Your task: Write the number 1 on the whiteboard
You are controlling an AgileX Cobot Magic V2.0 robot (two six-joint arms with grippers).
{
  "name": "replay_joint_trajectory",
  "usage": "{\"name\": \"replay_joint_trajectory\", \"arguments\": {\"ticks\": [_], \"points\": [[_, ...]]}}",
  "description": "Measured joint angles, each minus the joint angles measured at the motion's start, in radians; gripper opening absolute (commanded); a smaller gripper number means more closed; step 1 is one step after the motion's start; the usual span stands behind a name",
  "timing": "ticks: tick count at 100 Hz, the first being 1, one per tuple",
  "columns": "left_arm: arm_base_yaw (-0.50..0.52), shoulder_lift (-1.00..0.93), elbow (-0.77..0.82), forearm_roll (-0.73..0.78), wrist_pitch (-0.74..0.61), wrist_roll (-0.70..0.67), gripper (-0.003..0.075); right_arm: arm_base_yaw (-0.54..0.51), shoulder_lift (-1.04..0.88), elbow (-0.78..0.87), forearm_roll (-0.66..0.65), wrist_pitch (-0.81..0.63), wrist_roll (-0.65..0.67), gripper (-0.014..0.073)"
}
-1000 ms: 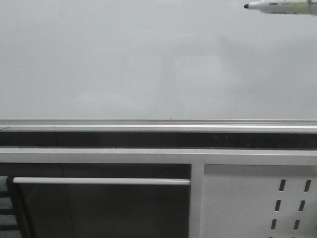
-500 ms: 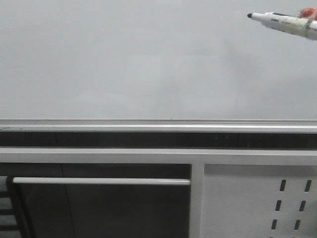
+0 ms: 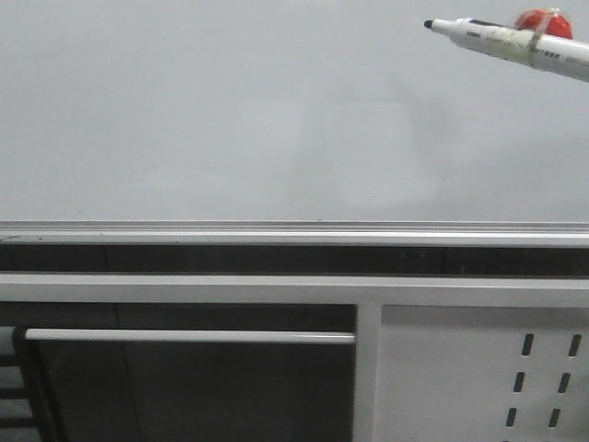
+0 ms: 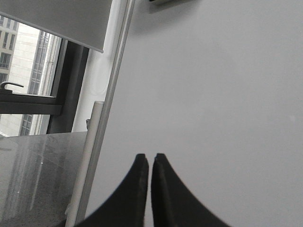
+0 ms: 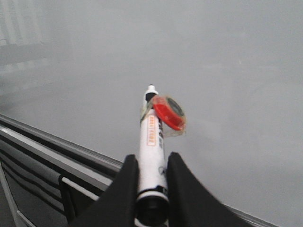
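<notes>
Two black fingers of the right gripper (image 5: pixel 150 177) clamp the rear of a white marker (image 5: pixel 150 156), whose barrel runs forward from between them to a dark tip. A red disc (image 5: pixel 169 112) is bound to the barrel with clear tape, ahead of the fingers and just behind the tip. In the front view the marker (image 3: pixel 511 41) enters from the upper right with its tip pointing left and slightly up; whether the tip touches the board cannot be told. The whiteboard (image 3: pixel 258 110) spreads ahead of the gripper, pale grey and glossy, with no stroke on it, so the number 1 is not yet written. Its silver rail (image 3: pixel 276 226) runs below the marker, then a dark gap, a white frame bar (image 3: pixel 184 337) and a perforated grey panel (image 3: pixel 483 378) lower still. The left gripper (image 4: pixel 150 163) has its fingertips almost together around a thin slit, holding nothing, facing the board. Beside it the board's edge strip (image 4: pixel 111 99) stands, and beyond that a window (image 4: pixel 28 71) and a grey stone sill (image 4: pixel 33 179).
</notes>
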Motion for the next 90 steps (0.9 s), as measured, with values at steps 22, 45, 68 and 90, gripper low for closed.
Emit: {"name": "replay_joint_trajectory", "arguments": {"ticks": [22, 45, 68, 90], "points": [[0.000, 0.000, 0.000, 0.000, 0.000, 0.000, -0.0018, 0.000, 0.000, 0.000, 0.000, -0.014, 0.002, -0.0050], [0.000, 0.000, 0.000, 0.000, 0.000, 0.000, -0.0018, 0.000, 0.000, 0.000, 0.000, -0.014, 0.002, -0.0050], [0.000, 0.000, 0.000, 0.000, -0.016, 0.000, -0.0018, 0.000, 0.000, 0.000, 0.000, -0.022, 0.035, -0.0050], [0.000, 0.000, 0.029, -0.109, -0.043, 0.072, -0.0018, 0.000, 0.000, -0.004, 0.000, -0.030, 0.041, -0.0050]]}}
